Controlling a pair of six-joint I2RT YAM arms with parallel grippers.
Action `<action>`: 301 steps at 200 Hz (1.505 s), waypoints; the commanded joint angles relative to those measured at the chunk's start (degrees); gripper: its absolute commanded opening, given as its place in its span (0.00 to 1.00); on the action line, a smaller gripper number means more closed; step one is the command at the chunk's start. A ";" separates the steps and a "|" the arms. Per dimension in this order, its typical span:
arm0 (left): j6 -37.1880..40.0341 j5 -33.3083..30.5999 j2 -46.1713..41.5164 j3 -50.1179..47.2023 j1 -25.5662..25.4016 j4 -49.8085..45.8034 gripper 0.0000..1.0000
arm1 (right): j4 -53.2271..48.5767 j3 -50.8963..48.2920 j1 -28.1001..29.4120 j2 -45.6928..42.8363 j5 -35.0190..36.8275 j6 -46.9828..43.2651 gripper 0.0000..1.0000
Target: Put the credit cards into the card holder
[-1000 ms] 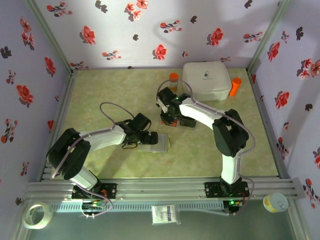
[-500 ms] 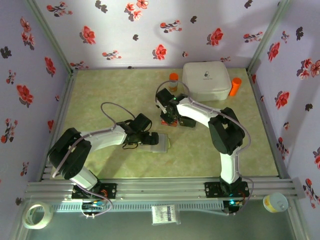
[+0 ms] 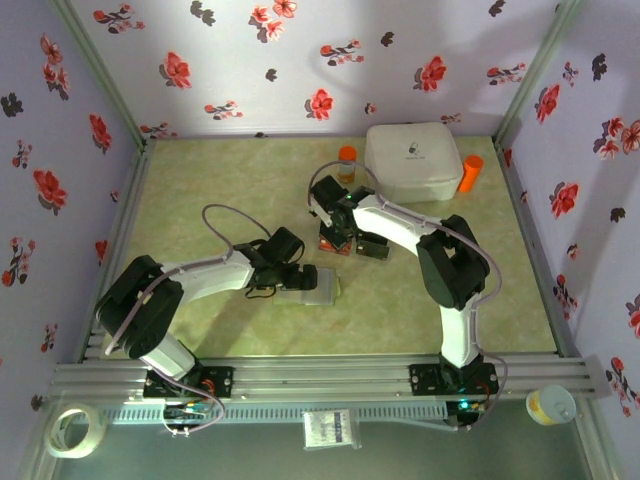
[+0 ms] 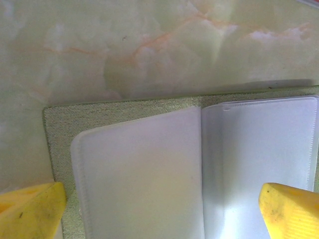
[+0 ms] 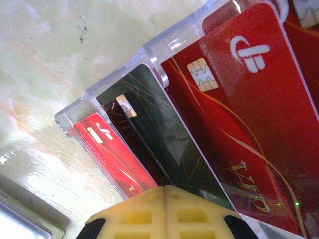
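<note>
Right wrist view puts us at the right gripper (image 5: 165,211). Its yellow pads are pressed together with only a thin seam between them, and we cannot tell whether a card edge is nipped there. Just beyond the pads the credit cards (image 5: 249,99), red and black, stand on edge and lean in a clear plastic rack (image 5: 75,117) on the marbled green table (image 5: 60,45).

On the left wrist view we find the left gripper (image 4: 159,214) spread wide, one yellow fingertip at each lower corner. Between them lies the card holder (image 4: 124,105), opened flat, its pale translucent sleeves (image 4: 144,169) facing up over the olive-green cover.

From the top external camera we see the holder near mid-table under the left gripper. The cards sit near it, farther back and to the right. Behind them stands a white rounded box (image 3: 413,160) with an orange-capped bottle (image 3: 347,160) beside it.
</note>
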 commanded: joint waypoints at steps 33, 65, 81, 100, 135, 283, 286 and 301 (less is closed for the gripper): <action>0.07 -0.28 0.98 0.57 -0.72 -0.37 1.00 | -1.57 1.09 0.44 -0.43 -2.72 -2.02 0.18; -0.08 -0.10 1.06 0.48 -0.77 -0.26 1.00 | -1.78 1.52 0.40 0.75 -2.19 -2.47 0.28; -0.07 -0.18 1.16 0.46 -0.80 -0.23 1.00 | -1.70 1.68 0.44 1.23 -2.43 -2.57 0.29; -0.04 -0.12 1.25 0.46 -0.81 -0.24 1.00 | -1.65 1.98 0.45 1.72 -3.22 -2.51 0.29; -0.16 -0.10 1.35 0.39 -0.89 -0.15 1.00 | -1.61 1.85 0.49 2.00 -3.86 -2.59 0.24; -0.64 0.03 1.11 0.46 -0.98 0.29 1.00 | -4.99 3.95 0.49 -3.46 -8.37 -5.08 0.00; -0.61 0.07 1.02 0.49 -0.98 0.30 1.00 | -5.05 3.96 0.49 -3.64 -8.41 -5.06 0.00; -0.76 0.13 0.82 0.68 -0.96 0.22 1.00 | -5.41 3.94 0.49 -4.90 -8.77 -4.81 0.00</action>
